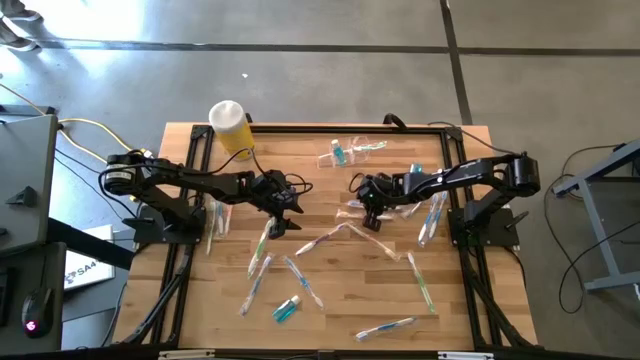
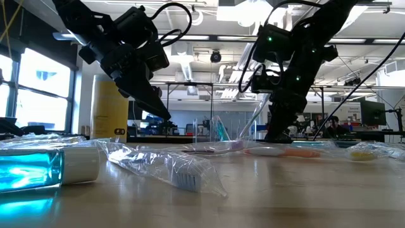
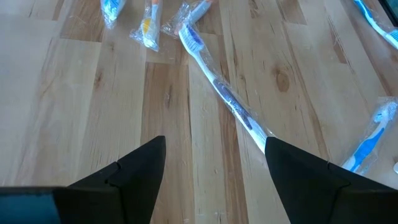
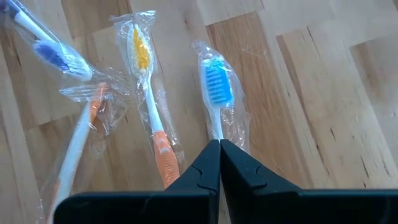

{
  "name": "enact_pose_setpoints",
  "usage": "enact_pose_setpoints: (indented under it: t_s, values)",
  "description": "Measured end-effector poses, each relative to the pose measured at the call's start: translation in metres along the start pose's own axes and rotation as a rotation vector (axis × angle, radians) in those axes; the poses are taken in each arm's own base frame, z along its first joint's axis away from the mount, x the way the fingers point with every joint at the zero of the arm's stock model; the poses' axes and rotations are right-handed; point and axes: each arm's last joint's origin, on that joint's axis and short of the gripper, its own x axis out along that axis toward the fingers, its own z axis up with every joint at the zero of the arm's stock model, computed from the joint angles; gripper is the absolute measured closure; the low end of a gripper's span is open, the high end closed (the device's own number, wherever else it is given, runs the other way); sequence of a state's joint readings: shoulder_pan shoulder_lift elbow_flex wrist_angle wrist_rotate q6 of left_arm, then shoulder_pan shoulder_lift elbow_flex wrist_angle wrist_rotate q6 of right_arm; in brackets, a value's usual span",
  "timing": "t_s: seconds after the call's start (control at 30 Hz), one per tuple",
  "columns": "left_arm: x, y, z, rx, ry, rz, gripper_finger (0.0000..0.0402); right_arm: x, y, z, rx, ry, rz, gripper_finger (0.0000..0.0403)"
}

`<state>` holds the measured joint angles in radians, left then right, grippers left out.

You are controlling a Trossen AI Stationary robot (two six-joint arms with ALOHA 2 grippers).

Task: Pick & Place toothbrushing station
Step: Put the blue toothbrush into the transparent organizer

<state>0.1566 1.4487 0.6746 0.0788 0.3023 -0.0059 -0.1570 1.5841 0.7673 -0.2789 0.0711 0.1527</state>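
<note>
Mid-table, right gripper: fingers together, tips down at a blue-bristled brush; a grip on it is not evident
Beside it: orange-handled brush and a third wrapped brush, just alongside
Left gripper: fingers apart, empty, poised over a wrapped brush
Cup: far edge, standing upright
Tubes: one by cup, one near front
Brushes: scattered across table
Progress: early; judged nearly all still to place
</note>
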Motion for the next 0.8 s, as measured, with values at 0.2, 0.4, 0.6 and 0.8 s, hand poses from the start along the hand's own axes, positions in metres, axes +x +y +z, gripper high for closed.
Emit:
enact_pose_setpoints:
  t_s: [0.2,0.4,0.6,0.8]
  values:
    - [0.0,0.0,0.0,0.0,0.0,0.0,0.0132,0.0,0.0,0.001,0.007,-0.012,0.002,0.0351]
    - [0.0,0.0,0.0,0.0,0.0,0.0,0.0132,0.0,0.0,0.001,0.004,-0.013,-0.003,0.0278]
    - [0.0,0.0,0.0,0.0,0.0,0.0,0.0132,0.011,0.0,-0.002,-0.008,0.025,-0.013,0.0234]
    - [0.0,0.0,0.0,0.0,0.0,0.0,0.0132,0.017,0.0,-0.004,-0.03,0.041,-0.037,0.0238]
